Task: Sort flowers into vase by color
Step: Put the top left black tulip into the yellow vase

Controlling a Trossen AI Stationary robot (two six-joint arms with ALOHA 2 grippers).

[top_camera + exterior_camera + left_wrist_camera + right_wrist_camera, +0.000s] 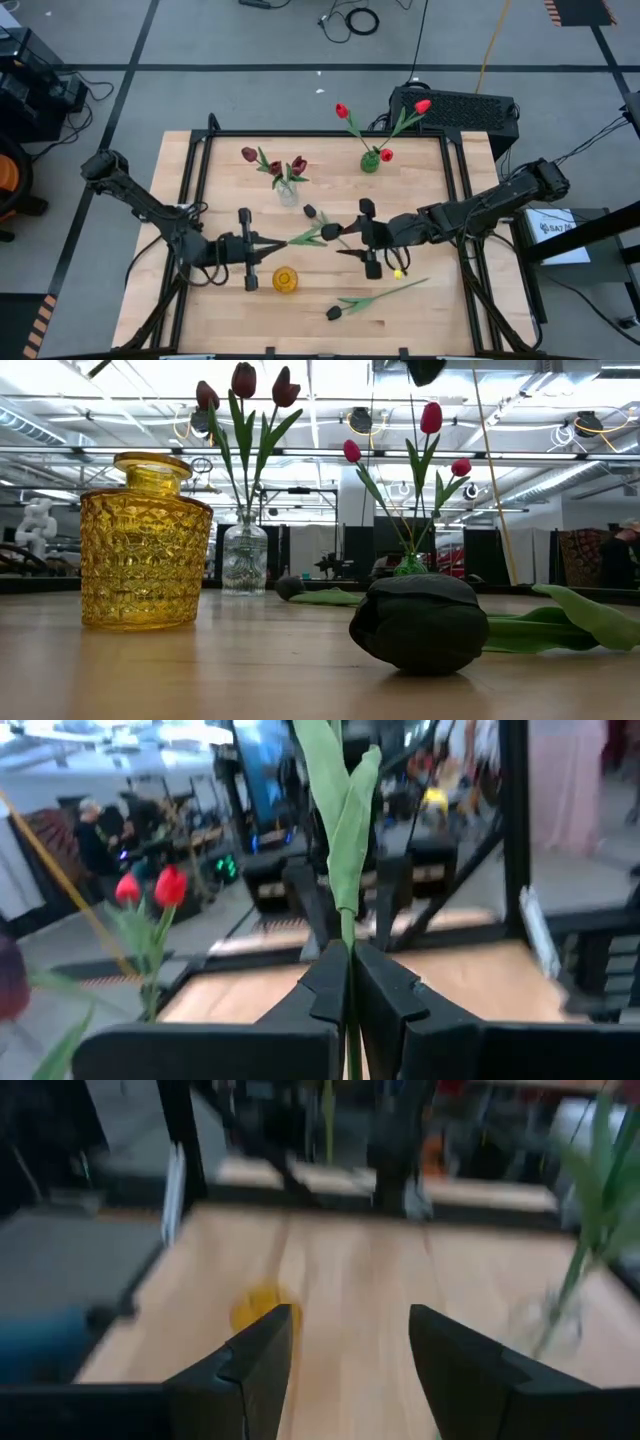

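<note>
**Left gripper holds a dark tulip by its stem**

The left gripper (262,246) sits near the middle of the table (180,310). Its fingers are pinched tight on the thin green stem of a near-black tulip (310,213). The flower head points toward 3 o'clock from the gripper.

The right gripper (362,238) is moving just past the leaves, at 3 o'clock from the left one. Its fingers are half open and hold nothing.

The yellow glass vase (285,280) stands empty at 5 o'clock from the left gripper. The clear vase (287,192) at 12 o'clock holds the maroon tulips (272,161). The green vase (370,161) at 1 o'clock holds the red tulips (385,110). Another dark tulip (334,313) lies on the table at 5 o'clock.

The stem is thin and bendy, so it could slip or droop in the grip. The two grippers are close and might bump. A swinging stem could knock the yellow vase over.
</note>
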